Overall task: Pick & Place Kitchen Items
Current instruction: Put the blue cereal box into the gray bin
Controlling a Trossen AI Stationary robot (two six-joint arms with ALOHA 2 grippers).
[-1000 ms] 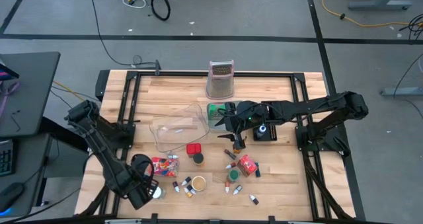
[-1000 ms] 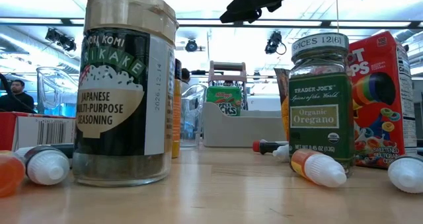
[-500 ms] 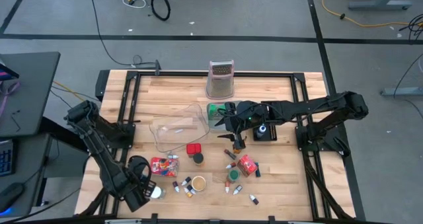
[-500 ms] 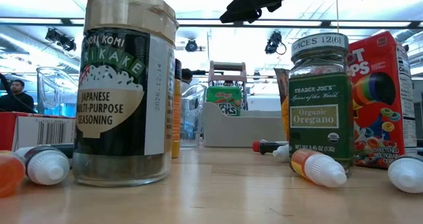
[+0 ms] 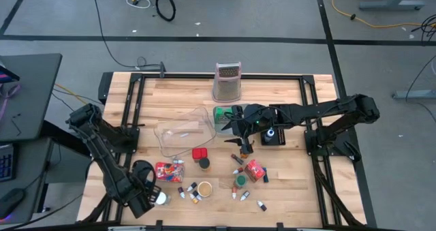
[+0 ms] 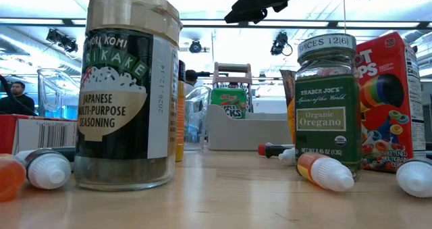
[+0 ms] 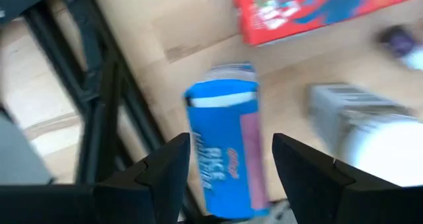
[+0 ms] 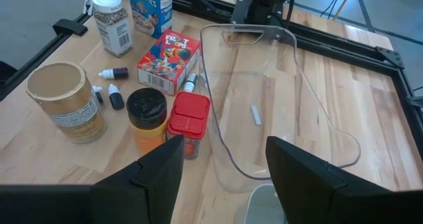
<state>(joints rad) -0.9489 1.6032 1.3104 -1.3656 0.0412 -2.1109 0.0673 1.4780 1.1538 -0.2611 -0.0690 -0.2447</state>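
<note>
My left gripper (image 5: pixel 144 193) hangs open at the table's near left corner, pointing down. Its fingers (image 7: pixel 168 174) stand on either side of a blue Rice Krispies box (image 7: pixel 225 148), which is blurred; I cannot tell whether they touch it. A red cereal box (image 7: pixel 317 6) and a white-capped jar (image 7: pixel 370 131) lie beside it. My right gripper (image 5: pixel 231 124) is open in mid-air over the clear tray (image 8: pixel 264 105), slanting down. Before it stand a red-capped bottle (image 8: pixel 190 121), a dark-capped jar (image 8: pixel 147 115), a tan-lidded jar (image 8: pixel 63 98) and a red Froot Loops box (image 8: pixel 168 59).
A metal grater (image 5: pixel 228 81) stands at the far edge, with a green packet (image 5: pixel 223 114) near it. Small dropper bottles and jars are scattered along the near edge (image 5: pixel 235 187). A seasoning jar (image 6: pixel 128 87) and an oregano jar (image 6: pixel 329 100) stand close to the low camera.
</note>
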